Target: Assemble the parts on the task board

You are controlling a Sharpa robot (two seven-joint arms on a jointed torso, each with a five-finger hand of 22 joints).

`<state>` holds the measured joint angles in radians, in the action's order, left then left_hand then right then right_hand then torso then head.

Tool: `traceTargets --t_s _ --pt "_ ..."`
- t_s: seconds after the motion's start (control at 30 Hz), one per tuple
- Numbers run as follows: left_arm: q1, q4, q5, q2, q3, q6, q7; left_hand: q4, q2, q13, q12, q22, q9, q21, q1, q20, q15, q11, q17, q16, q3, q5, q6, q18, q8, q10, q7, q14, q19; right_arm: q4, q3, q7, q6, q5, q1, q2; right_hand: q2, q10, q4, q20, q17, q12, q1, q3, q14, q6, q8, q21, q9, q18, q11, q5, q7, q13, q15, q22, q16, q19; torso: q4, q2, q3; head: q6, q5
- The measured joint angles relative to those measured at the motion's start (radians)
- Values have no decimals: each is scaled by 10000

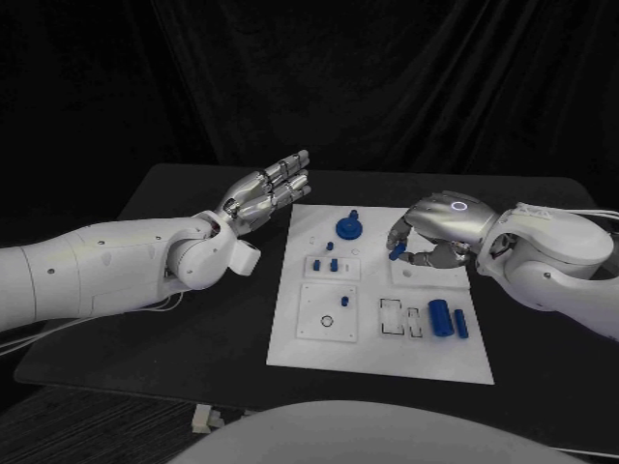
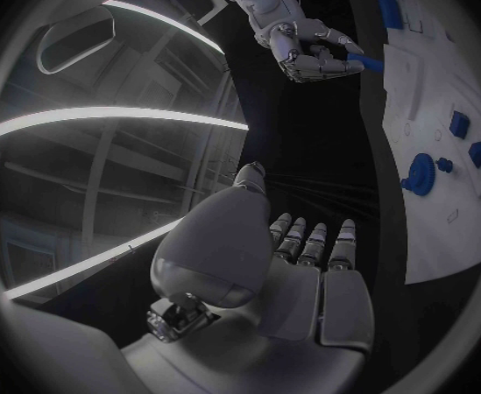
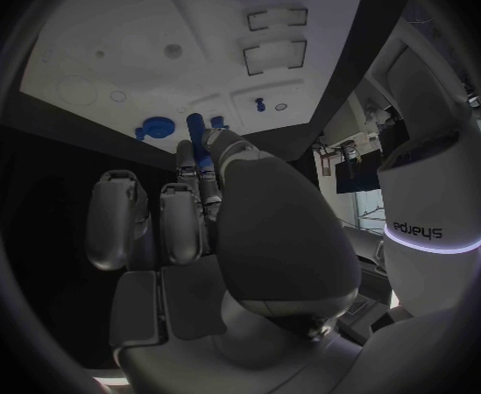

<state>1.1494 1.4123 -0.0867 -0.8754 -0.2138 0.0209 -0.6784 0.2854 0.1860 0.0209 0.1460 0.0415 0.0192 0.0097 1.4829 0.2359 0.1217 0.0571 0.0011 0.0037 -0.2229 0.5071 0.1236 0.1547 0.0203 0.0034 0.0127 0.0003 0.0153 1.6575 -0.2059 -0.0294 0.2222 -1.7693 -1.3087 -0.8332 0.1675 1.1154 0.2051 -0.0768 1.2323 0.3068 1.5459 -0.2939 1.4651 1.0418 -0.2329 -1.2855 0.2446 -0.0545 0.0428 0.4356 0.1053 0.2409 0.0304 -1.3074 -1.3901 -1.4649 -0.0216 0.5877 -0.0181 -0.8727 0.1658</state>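
Task board (image 1: 379, 362) lies mid-table, white, with a blue knob (image 1: 349, 228) at its far edge and two blue cylinders (image 1: 448, 320) near its right side. My left hand (image 1: 265, 194) hovers off the board's left edge, fingers spread, empty. My right hand (image 1: 431, 232) pinches a small blue peg (image 1: 397, 250) over the board's right-centre; best lowered upright over its socket, slowly, before letting go

task board (image 1: 379, 348): white, flat, mid-table | blue parts (image 1: 448, 322): on it, one pinched

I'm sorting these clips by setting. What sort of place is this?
Probably a robot lab test bench: a black table against dark drapes, a white task board with small blue parts, and the right hand pinching a blue part.
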Motion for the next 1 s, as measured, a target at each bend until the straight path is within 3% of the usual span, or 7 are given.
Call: traceTargets --t_s 0.17,0.43,0.53,0.67,1.0 --pt "-1 -9 0 6 0 0 0 0 0 0 0 0 0 0 0 0 0 0 2 0 0 0 0 -1 0 0 0 0 0 191 0 -2 -99 280 -38 535 0 5 -41 0 -4 -1 0 -41 0 -66 0 16 28 -1 10 -39 66 -6 0 0 0 0 2 7 0 0 98" --pt "-3 25 0 -95 0 0 0 0 0 0 0 -3 0 0 0 0 0 0 5 0 0 0 35 -1 0 0 35 0 0 346 -2 -1 -382 587 3 1486 0 30 -82 -36 -44 29 0 -82 0 -143 0 136 52 0 38 -50 143 -18 0 0 0 37 1 16 -2 0 371" --pt "-4 27 0 -161 0 0 0 45 0 0 -8 -26 0 0 0 0 8 -19 5 0 -45 0 35 -1 0 -7 35 -1 0 345 2 0 -491 591 129 1839 0 29 -110 -37 -44 30 -1 -109 0 -143 0 136 52 -1 39 -70 143 -14 0 1 0 37 1 19 -2 0 415" --pt "-4 41 0 -222 0 -2 0 47 72 0 -117 -38 0 0 -72 0 179 -303 6 0 -47 -11 15 -1 0 -15 -129 1 0 248 2 -4 -622 520 396 2251 0 29 -140 -37 -44 30 -1 -140 0 -143 0 136 52 -1 40 -76 143 -3 0 -2 0 37 1 20 -3 0 499" --pt "-4 80 1 -268 0 2 0 69 96 0 -117 -44 0 0 -96 -1 172 -303 0 0 -74 -48 -22 0 0 -15 -156 0 -1 31 -4 -40 -851 -6 1060 2615 22 27 -178 -37 -55 29 -23 -178 0 -214 0 136 82 -1 41 -77 143 7 0 -7 -1 37 13 20 -3 0 743"
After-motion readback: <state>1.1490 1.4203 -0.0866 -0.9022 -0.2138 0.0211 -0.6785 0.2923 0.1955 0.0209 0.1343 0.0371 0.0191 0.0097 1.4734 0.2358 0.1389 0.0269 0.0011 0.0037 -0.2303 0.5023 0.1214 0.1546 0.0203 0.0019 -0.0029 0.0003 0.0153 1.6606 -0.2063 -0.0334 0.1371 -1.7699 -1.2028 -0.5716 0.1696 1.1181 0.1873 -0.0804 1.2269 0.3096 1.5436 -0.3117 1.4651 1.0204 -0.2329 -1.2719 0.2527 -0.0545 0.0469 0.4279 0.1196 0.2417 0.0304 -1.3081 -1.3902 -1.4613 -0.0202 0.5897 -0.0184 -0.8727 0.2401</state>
